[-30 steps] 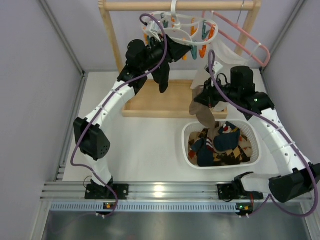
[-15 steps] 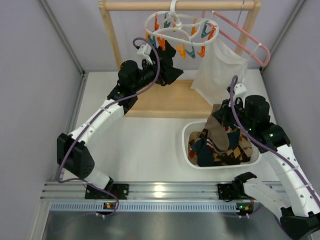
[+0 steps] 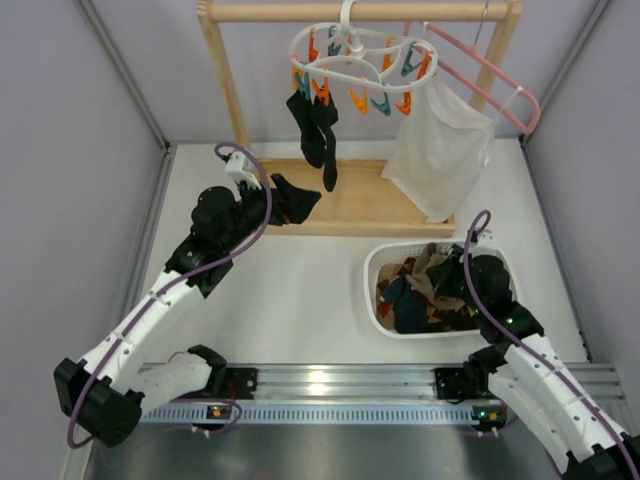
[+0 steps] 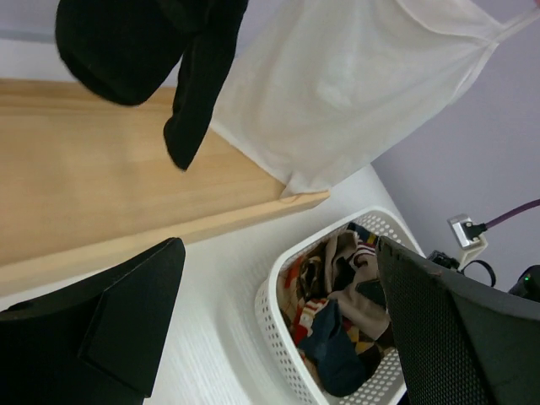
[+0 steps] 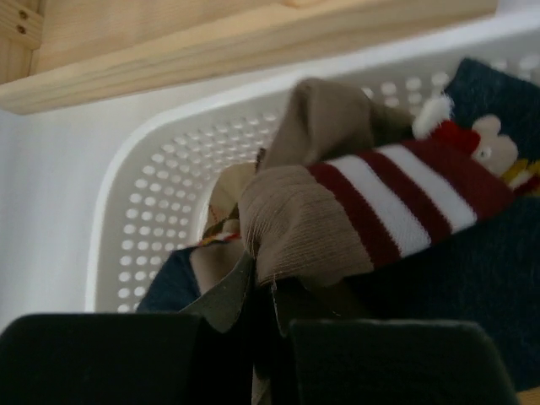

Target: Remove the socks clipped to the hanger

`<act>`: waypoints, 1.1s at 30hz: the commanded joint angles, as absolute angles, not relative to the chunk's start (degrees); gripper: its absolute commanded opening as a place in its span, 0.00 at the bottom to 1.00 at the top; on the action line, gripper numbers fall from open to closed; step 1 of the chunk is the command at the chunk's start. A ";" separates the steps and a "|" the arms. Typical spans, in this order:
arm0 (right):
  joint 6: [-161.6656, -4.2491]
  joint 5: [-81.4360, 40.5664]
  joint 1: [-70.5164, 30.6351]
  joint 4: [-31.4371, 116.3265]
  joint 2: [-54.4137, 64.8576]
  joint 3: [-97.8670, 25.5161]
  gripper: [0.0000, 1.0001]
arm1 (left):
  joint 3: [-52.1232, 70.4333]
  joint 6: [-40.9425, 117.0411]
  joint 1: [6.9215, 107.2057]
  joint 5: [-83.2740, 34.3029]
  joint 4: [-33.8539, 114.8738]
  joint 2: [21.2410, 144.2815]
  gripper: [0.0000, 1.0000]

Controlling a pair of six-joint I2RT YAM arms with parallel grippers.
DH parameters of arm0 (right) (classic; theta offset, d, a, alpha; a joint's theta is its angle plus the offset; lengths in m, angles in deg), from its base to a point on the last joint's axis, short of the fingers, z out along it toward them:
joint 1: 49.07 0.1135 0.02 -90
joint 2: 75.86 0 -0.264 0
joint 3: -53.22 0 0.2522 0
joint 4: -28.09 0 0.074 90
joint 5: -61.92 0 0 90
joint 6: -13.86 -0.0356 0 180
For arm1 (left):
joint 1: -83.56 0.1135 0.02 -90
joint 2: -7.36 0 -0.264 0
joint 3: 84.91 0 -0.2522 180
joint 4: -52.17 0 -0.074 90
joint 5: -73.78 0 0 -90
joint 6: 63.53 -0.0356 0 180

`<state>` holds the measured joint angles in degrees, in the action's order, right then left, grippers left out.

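Left hand (image 4: 278, 253) spread wide, right hand (image 5: 272, 316) pinching ribbed brown sock (image 5: 295, 228), maroon-white stripes, perforated white basket (image 5: 160, 194)

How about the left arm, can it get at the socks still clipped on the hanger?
Probably yes. The left gripper is open and empty, and the two black socks hang from the hanger just beyond it, with nothing between.

We count two black socks (image 3: 318, 135) on one white hanger (image 3: 347, 22), one pink hanger (image 3: 478, 62), one white cloth (image 3: 440, 150), one rack (image 3: 225, 80), one basket (image 3: 371, 268) — plus one brown striped sock (image 5: 337, 228) — and two arms (image 3: 150, 310).
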<state>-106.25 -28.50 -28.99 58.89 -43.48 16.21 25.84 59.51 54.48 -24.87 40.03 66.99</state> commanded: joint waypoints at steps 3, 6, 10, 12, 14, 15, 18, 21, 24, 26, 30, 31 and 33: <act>-121.31 -34.31 -29.64 43.88 -43.79 27.05 0.00 | 27.98 56.80 54.56 -18.34 29.89 58.16 0.98; -123.51 -35.19 -29.56 42.99 -42.29 28.82 0.00 | 27.01 55.57 54.47 -15.71 23.13 55.35 0.98; -122.90 -35.99 -29.56 47.45 -43.68 26.03 0.09 | 25.78 53.37 54.56 -10.35 16.01 51.92 0.98; -122.03 -37.12 -29.64 50.19 -46.48 23.39 0.34 | 24.73 52.32 54.47 -8.33 11.79 50.34 0.98; -120.97 -37.83 -29.64 54.14 -48.34 21.45 0.43 | 23.85 51.78 54.47 -7.96 8.63 49.11 0.98; -120.53 -38.09 -29.64 55.63 -49.92 19.44 0.47 | 23.58 51.52 54.56 -7.96 7.65 48.84 0.98; -118.95 -38.88 -29.64 60.38 -52.12 15.75 0.62 | 22.18 50.12 54.56 -7.88 3.89 48.05 0.98; -116.31 -40.46 -29.64 65.22 -53.70 12.06 0.74 | 20.51 48.54 54.47 -6.21 0.28 47.00 0.98; -113.68 -43.80 -29.56 69.69 -55.64 8.10 0.82 | 18.84 46.34 54.47 -4.89 -3.93 45.50 0.98; -111.92 -45.56 -29.56 70.93 -56.52 5.55 0.94 | 18.04 45.02 54.47 -2.53 -5.53 44.45 0.98; -109.98 -41.55 -29.64 65.98 -56.79 3.33 0.99 | 21.11 44.92 54.47 0.64 -5.54 40.32 0.98; -110.94 -35.26 -29.56 61.93 -56.79 4.21 1.00 | 22.95 45.54 54.56 1.61 -4.76 38.66 0.98; -112.96 -26.80 -29.64 52.27 -54.78 8.51 1.00 | 25.41 46.42 54.47 4.07 -3.00 36.90 0.98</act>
